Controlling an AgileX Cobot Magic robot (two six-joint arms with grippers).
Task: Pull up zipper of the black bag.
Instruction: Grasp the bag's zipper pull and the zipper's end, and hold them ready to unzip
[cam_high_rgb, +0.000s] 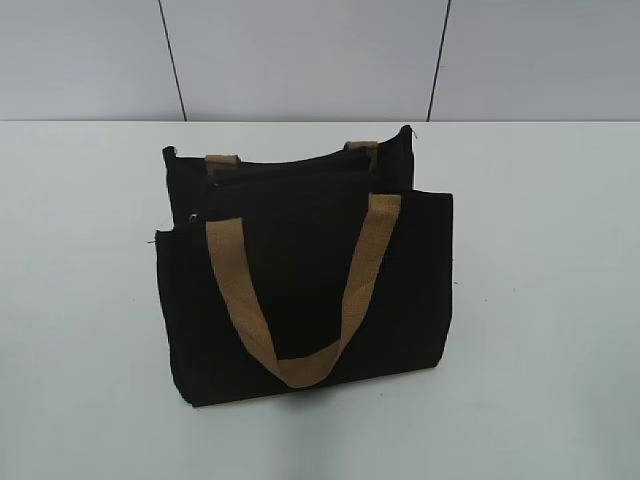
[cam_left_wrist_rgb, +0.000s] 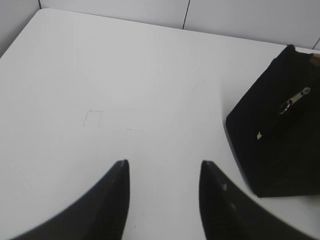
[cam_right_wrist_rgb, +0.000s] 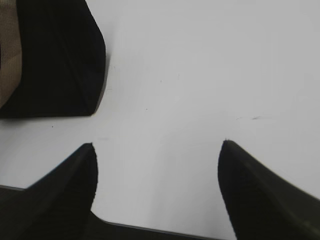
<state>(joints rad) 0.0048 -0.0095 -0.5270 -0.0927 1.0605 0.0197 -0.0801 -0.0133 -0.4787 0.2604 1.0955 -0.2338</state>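
One view alone shows the zipper pull.

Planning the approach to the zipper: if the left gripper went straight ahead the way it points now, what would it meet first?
Probably nothing: ahead of the left gripper lies bare table up to the far edge. The black bag sits off to the right.

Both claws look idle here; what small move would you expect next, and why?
Probably the left claw should ease toward the silver pull tab on the black bag. In the left wrist view the tab shows at the bag's near end, off to the claw's right, and the claw is open over the bare table, holding nothing. The right claw is open too, beside the bag's other end.
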